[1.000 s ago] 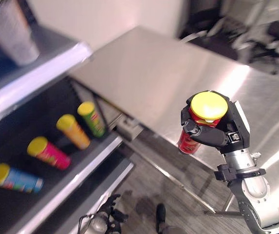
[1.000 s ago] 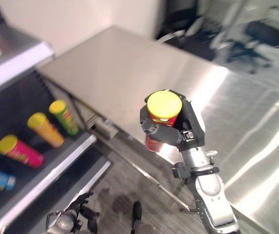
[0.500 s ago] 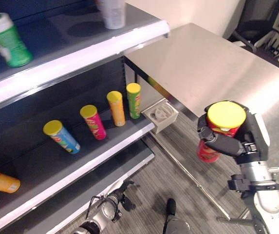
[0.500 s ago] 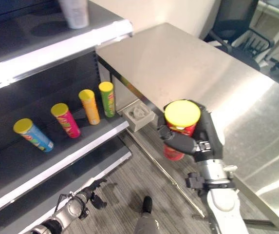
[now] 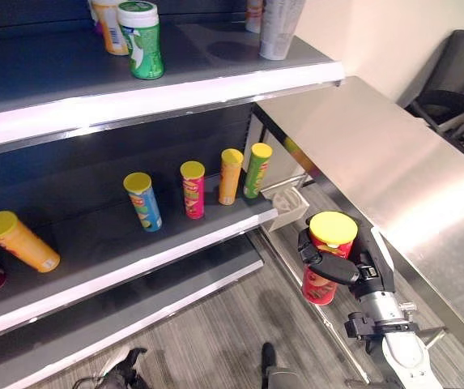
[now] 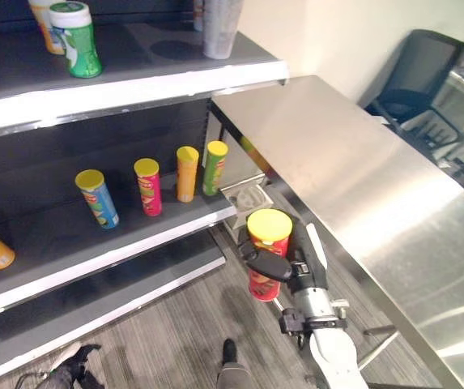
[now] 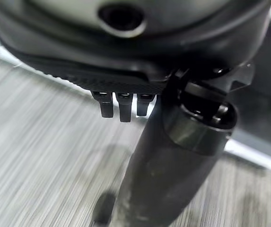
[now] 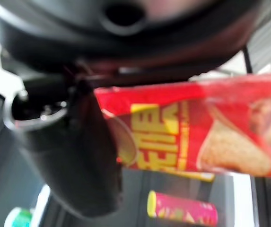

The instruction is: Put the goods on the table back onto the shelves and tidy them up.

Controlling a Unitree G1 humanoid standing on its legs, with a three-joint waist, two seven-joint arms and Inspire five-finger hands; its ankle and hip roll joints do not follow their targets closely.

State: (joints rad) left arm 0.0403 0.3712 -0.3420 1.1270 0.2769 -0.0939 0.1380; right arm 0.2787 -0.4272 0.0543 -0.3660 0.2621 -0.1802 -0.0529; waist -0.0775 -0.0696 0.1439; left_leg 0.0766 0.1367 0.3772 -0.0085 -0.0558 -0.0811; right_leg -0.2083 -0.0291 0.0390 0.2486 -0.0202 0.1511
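Beside the steel table, right robot hand gripping red can, six cans upright on shelf

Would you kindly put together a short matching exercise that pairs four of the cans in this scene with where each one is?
Things:
1. red can
2. green can
3. orange can
4. green tub

Places:
A. top shelf
B. held in the right hand, off the shelves
C. standing upright toward the middle shelf's left end
D. rightmost of the row of six cans on the middle shelf

Pairs: 1-B, 2-D, 3-C, 4-A
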